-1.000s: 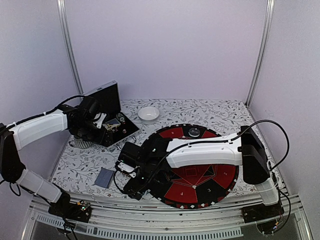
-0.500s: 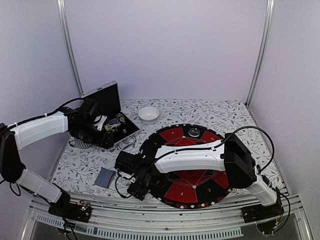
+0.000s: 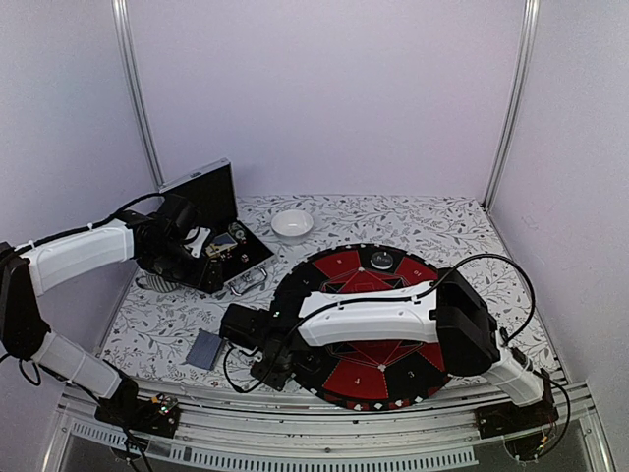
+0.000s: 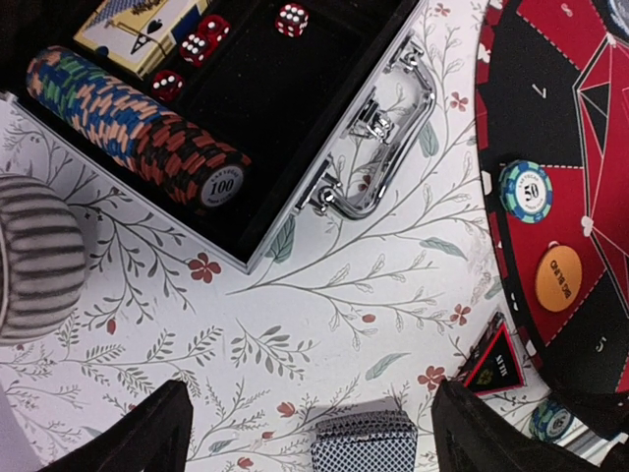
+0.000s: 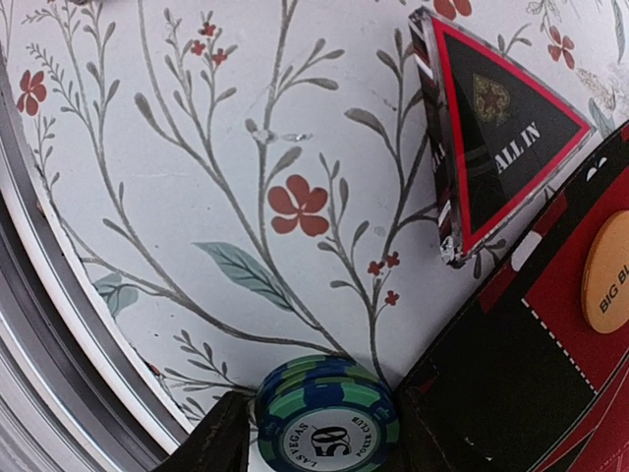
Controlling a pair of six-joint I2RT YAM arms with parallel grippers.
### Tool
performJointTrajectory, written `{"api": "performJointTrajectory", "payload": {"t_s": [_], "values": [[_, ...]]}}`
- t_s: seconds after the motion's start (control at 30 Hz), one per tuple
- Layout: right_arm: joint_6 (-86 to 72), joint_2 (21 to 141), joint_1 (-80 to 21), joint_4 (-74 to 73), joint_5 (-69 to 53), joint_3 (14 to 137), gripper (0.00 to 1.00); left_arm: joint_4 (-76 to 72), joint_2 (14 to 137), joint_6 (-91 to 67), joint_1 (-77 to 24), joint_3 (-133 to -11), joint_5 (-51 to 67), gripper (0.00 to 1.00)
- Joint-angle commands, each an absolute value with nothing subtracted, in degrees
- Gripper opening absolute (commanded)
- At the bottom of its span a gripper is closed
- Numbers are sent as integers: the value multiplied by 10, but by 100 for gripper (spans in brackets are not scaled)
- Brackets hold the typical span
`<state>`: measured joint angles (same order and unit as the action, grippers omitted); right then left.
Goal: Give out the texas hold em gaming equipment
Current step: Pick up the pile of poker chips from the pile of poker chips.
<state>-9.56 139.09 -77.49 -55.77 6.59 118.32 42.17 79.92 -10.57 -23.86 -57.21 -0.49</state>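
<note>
A small stack of green-and-blue poker chips (image 5: 329,421) marked 50 lies on the floral cloth just off the mat's edge. My right gripper (image 5: 324,438) has its fingers against both sides of the stack; in the top view it (image 3: 267,362) is low by the mat's left rim. A blue-backed deck of cards (image 4: 364,442) lies below my left gripper (image 4: 314,438), which hangs open and empty above the cloth. The open case (image 4: 295,108) holds a row of chips (image 4: 128,118), cards (image 4: 142,29) and red dice (image 4: 292,18). An orange button (image 4: 558,278) and another 50 chip (image 4: 525,190) lie on the mat.
The round red-and-black mat (image 3: 393,369) fills the right half of the table. A black-and-red "ALL IN" triangle (image 5: 501,138) lies at the mat's edge. A white bowl (image 3: 292,223) stands at the back. A grey striped object (image 4: 34,256) lies beside the case. The table's metal rail (image 5: 59,344) runs close by.
My right arm has come down to the table, and its jaws have narrowed round the chip stack. The left arm has hardly moved.
</note>
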Motion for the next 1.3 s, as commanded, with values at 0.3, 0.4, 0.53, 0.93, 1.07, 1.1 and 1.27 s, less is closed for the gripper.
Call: {"api": "performJointTrajectory", "payload": {"t_s": [0.3,0.4,0.53,0.93,1.07,1.1,1.27], "values": [[-84,1447,-805,-607,68,1181,50,410,788,-93,-233,-566,-6,87],[-85,1446,-805,-609,69,1173,50,409,789,-92,-233,-566,-4,87],[-81,1441,-805,-610,83,1145,52,410,790,-91,-233,-566,-3,87],[-76,1442,-798,-605,92,1144,26,408,788,-90,-232,-565,-5,87],[-80,1437,-795,-607,95,1161,6,408,788,-89,-232,-565,-5,87],[-81,1431,-793,-603,93,1165,3,408,788,-90,-232,-565,-5,87],[-91,1371,-775,-543,55,1163,2,408,787,-90,-232,-565,-5,87]]}}
